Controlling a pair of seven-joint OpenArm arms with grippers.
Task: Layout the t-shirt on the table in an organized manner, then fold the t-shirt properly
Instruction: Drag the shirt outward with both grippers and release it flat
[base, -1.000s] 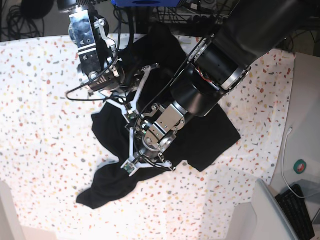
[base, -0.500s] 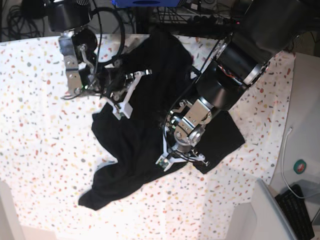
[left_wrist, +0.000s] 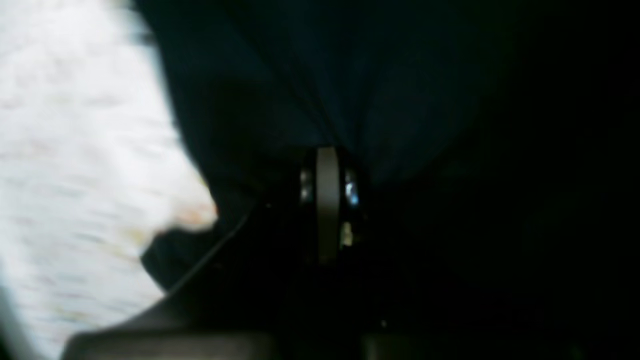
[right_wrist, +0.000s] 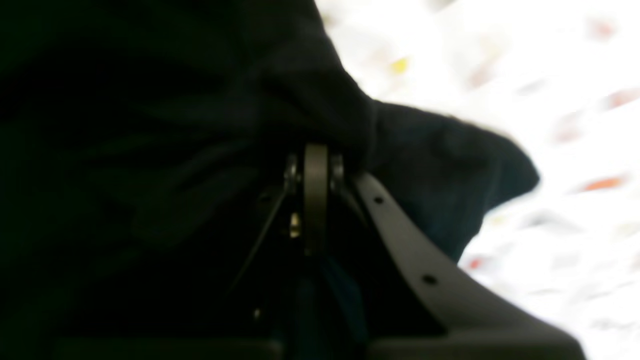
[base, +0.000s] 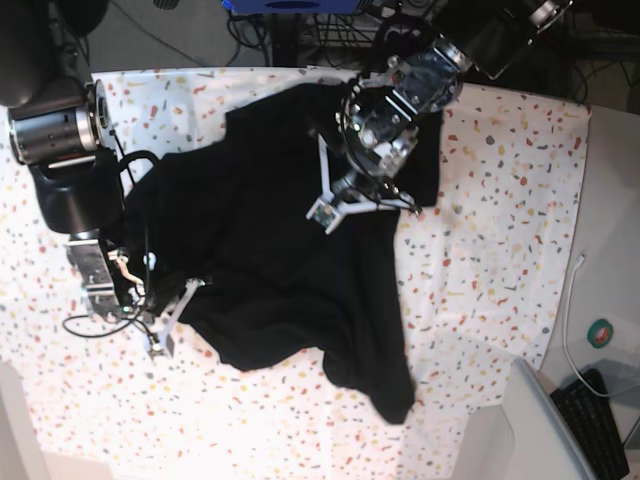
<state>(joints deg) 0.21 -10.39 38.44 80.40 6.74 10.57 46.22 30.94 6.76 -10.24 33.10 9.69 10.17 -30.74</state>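
Both pincers farther apart, t-shirt (base: 270, 250) wider.

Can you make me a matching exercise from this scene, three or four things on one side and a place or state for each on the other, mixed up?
Things:
1. t-shirt
2. table
3. left gripper
4. right gripper

Places or states:
A. white cloth with coloured flecks
B. shut on cloth at the base view's left edge of the shirt
C. black, stretched out but still rumpled
D. shut on cloth toward the far side of the shirt

Pairs: 1-C, 2-A, 3-D, 4-B
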